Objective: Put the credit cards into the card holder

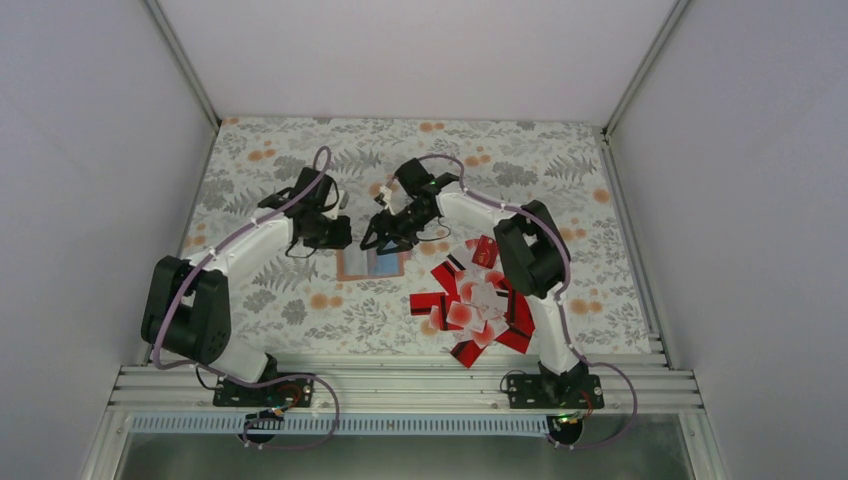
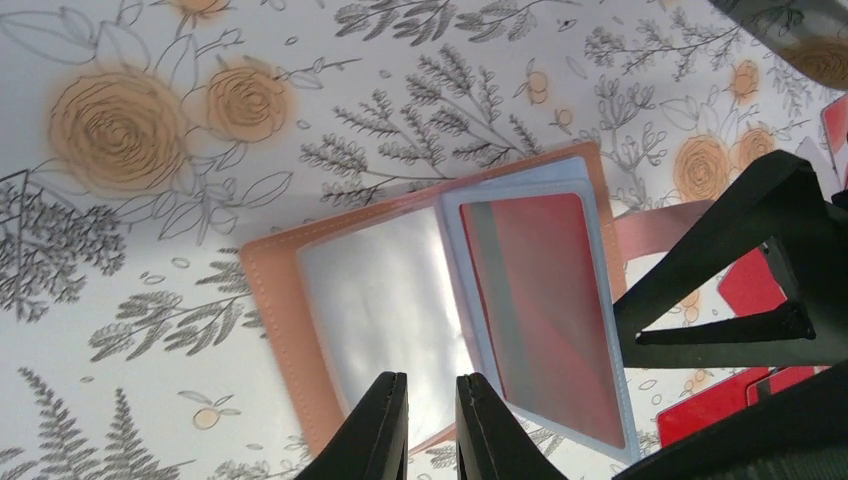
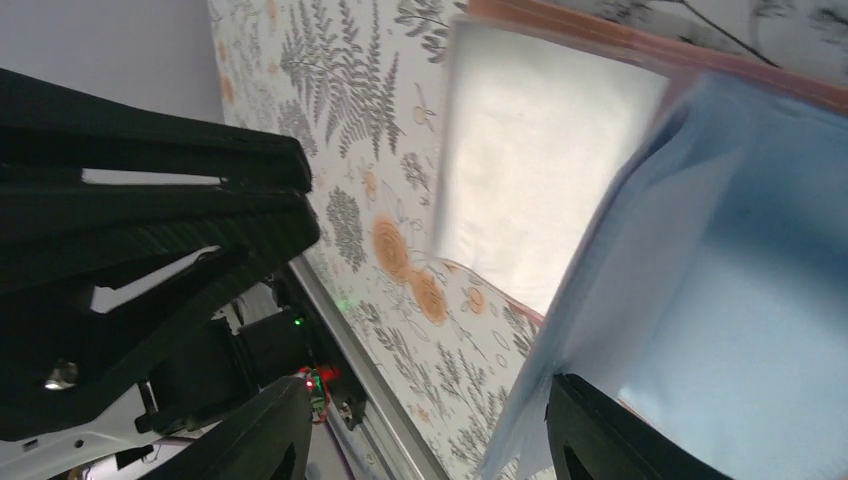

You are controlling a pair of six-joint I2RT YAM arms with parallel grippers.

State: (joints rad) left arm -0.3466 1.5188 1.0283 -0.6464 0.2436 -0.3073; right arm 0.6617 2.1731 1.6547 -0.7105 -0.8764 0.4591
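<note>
The card holder [image 1: 371,264] lies open on the flowered table between my two grippers. In the left wrist view it [image 2: 280,310] shows a tan-brown cover and clear pockets; one raised pocket holds a red card [image 2: 550,300] with a grey stripe. My left gripper [image 2: 432,430] is almost shut with nothing between its fingers, low over the holder's left page. My right gripper [image 3: 430,440] is open; a pale bluish pocket page [image 3: 720,300] rests against its right finger [image 3: 610,430]. The loose credit cards [image 1: 480,305], red and white, lie in a heap to the right.
The right gripper's black body [image 2: 760,290] fills the right of the left wrist view, close to the holder. The left arm [image 3: 150,210] fills the left of the right wrist view. An aluminium rail [image 1: 400,380] runs along the table's near edge. White walls enclose the table.
</note>
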